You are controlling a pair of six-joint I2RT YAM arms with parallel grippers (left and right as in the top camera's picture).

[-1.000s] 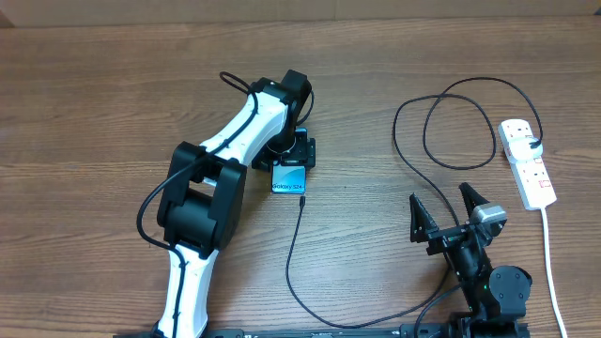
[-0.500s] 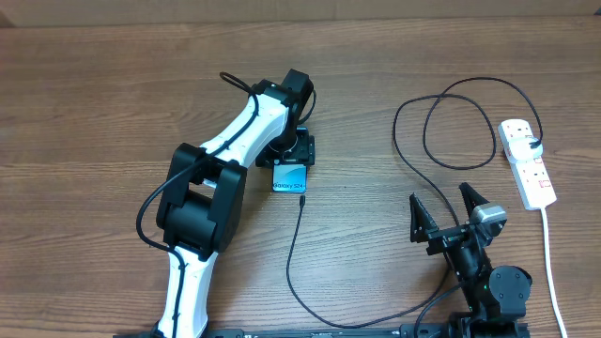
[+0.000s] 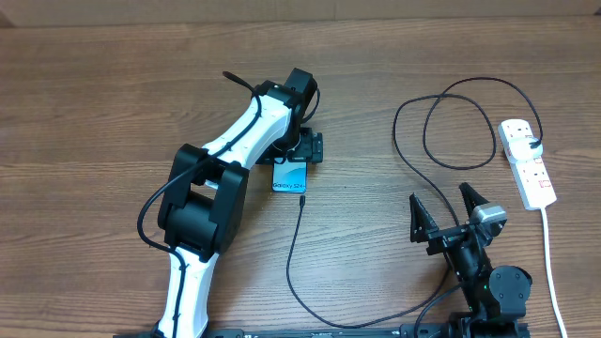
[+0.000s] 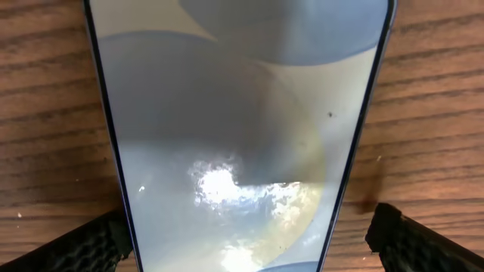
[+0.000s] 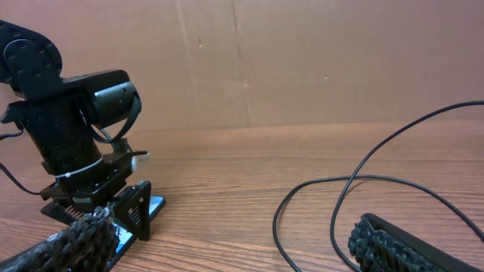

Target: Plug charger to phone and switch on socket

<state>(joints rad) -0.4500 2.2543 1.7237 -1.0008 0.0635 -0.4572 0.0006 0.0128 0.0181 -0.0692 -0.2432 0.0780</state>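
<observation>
Now that the left gripper (image 3: 308, 150) has spread wide and shifted slightly aside above the phone (image 3: 289, 178), it holds nothing; the phone lies flat mid-table, the charger's tip just short of its near end — unplugged; so the phone still looks next, with the socket (image 3: 528, 161) far right, nearer the right gripper (image 3: 449, 211) — open, empty; wood-grain table (image 3: 94, 94), cardboard wall (image 5: 302, 53) behind.

From overhead, the far end of the phone (image 3: 290, 179) is hidden under the left gripper (image 3: 299, 155). The charger's plug tip lies just short of the phone, not seated. The switches on the socket (image 3: 528, 164) are too small to read. Its white cord (image 3: 550, 268) runs off the bottom edge. In the left wrist view both ends of the phone are cut off.
</observation>
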